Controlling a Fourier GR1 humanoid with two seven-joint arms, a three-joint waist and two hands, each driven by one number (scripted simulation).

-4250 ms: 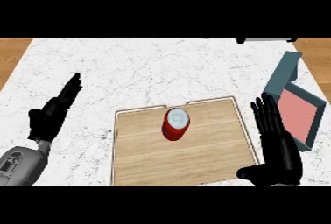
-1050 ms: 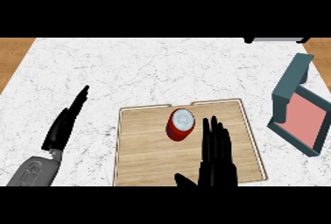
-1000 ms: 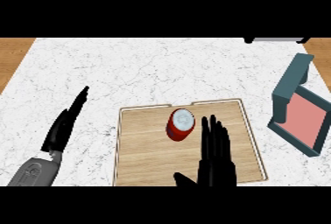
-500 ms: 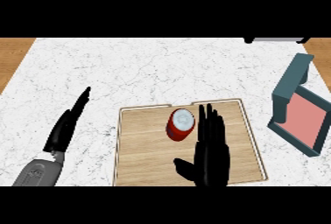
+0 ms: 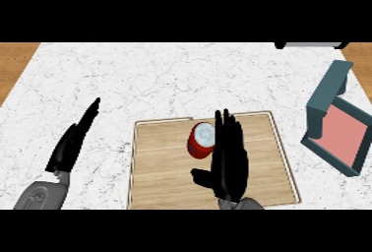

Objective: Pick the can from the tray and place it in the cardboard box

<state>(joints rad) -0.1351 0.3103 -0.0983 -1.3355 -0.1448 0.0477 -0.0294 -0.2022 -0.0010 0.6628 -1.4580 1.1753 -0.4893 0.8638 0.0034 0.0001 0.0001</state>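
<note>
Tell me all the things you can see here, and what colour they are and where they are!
can: one, red with a pale top, standing on the tray, towards its far edge
tray: one, light wood with a raised rim, on the counter in the near middle
cardboard box: one, teal outside and pink inside, open, at the right edge of the counter
counter: one, white marble, filling most of the view, with brown wood at the far corners
dark object: one, at the far right edge, mostly cut off, cannot tell what it is
right hand: one, black, fingers straight, over the tray just right of the can
left hand: one, black, open, resting at the left of the tray
</note>
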